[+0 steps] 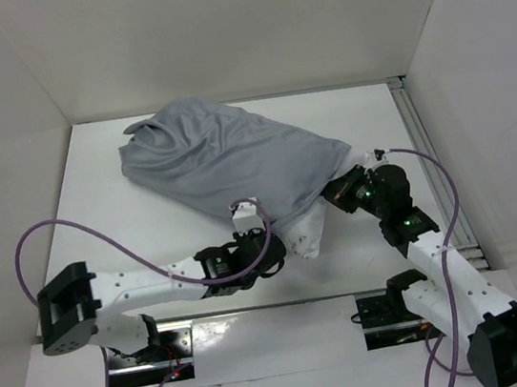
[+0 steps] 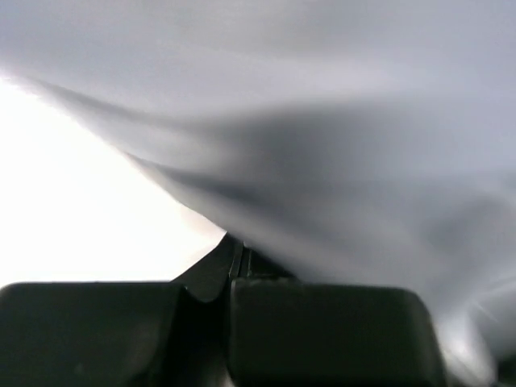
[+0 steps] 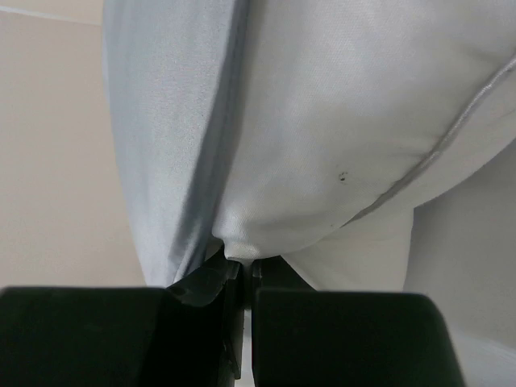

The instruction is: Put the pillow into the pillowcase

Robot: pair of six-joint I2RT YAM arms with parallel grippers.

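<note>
The grey pillowcase (image 1: 225, 160) lies across the middle of the table, bulging with the pillow inside. A white corner of the pillow (image 1: 308, 233) sticks out of its near end. My left gripper (image 1: 263, 241) is shut on the pillowcase's near edge; in the left wrist view grey cloth (image 2: 339, 145) runs into the closed left gripper (image 2: 239, 251). My right gripper (image 1: 343, 191) is at the pillowcase's right edge. In the right wrist view it (image 3: 240, 260) is shut on a pinch of white pillow (image 3: 355, 121), with the grey pillowcase hem (image 3: 165, 129) running down to the left finger.
White walls enclose the table (image 1: 118, 223) at the back and sides. A metal rail (image 1: 432, 159) runs along the right edge. Purple cables (image 1: 34, 244) loop off both arms. Bare table lies to the left and far right of the pillowcase.
</note>
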